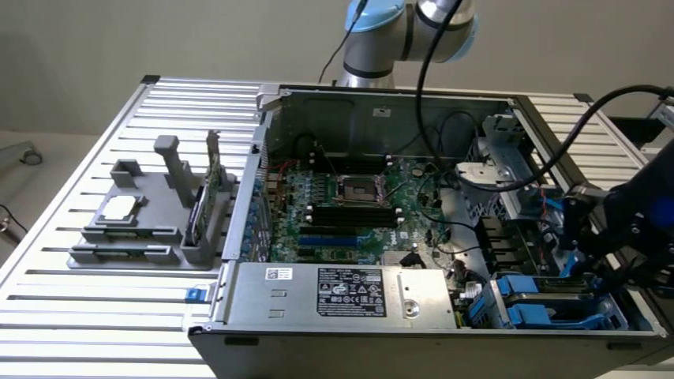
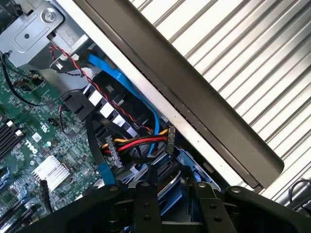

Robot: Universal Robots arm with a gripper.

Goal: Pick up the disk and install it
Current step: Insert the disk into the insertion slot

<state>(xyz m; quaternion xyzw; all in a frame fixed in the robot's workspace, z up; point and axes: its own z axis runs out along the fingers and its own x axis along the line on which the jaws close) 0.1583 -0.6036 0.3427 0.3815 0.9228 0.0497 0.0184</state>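
— Whereabouts of the flat silver-grey metal disk in its blue plastic carrier?
— Down in the open dark metal computer case, corner bay, exterior view's right.
— And the black gripper?
— Close over it; whether it grasps, I cannot tell.

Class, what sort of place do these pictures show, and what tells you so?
Probably a robotics lab bench for computer assembly: an open computer case with its circuit board lies on a slatted metal table, beside a robot arm.

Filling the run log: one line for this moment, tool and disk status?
tool: low over drive bay of open PC case, exterior view's right | blue disk carrier: directly under tool | hold: not confirmable
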